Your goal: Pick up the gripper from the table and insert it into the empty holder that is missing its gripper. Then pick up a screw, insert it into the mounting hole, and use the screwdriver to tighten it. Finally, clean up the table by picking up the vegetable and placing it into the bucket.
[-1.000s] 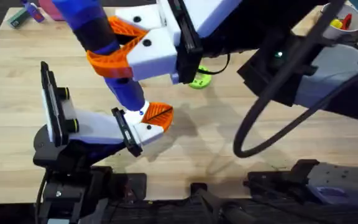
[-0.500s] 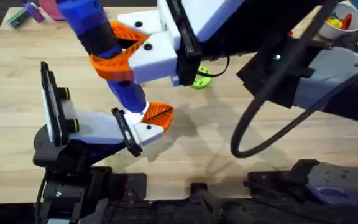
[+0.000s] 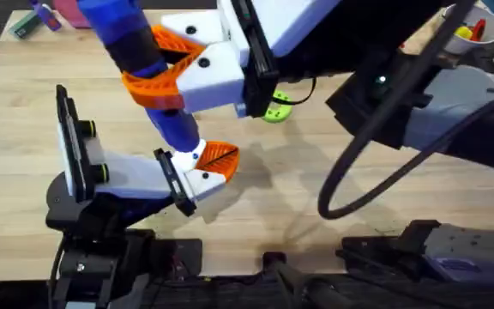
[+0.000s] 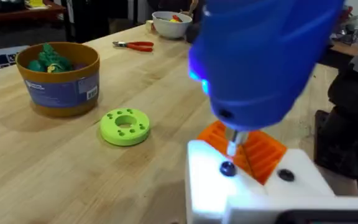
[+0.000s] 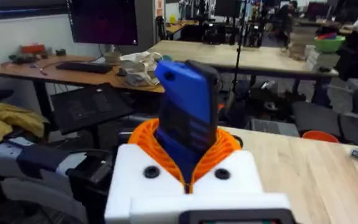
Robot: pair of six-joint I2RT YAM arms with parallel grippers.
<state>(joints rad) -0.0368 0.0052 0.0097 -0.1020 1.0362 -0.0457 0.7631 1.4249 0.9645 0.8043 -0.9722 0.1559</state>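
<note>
The blue cylindrical electric screwdriver (image 3: 140, 64) stands tilted over the near left part of the light wooden butcher-block table (image 3: 333, 172), clamped between the orange ribbed pads (image 3: 148, 86) of the right gripper (image 3: 157, 64), whose arm reaches across from the right side. In the left wrist view its thin metal bit (image 4: 232, 147) comes down onto a dark screw (image 4: 227, 168) seated in the white plastic holder (image 4: 229, 186). The small orange ribbed wedge fingertip (image 3: 219, 158) sits in that holder on the left gripper (image 3: 200, 167), low near the front edge. I cannot tell how the left gripper's jaws stand.

The right arm's white body (image 3: 256, 34) and a looping black cable (image 3: 358, 163) cover much of the table's middle and right. A green holed plastic disc (image 3: 274, 110) lies just beyond, partly hidden under the arm. In the left wrist view the round brown-rimmed bucket with a blue-purple band (image 4: 59, 81) stands near the disc, green toys (image 4: 48, 62) inside. Red-handled pliers (image 4: 135, 45) lie farther off, beside a white bowl (image 4: 171, 23) of coloured toys.
</note>
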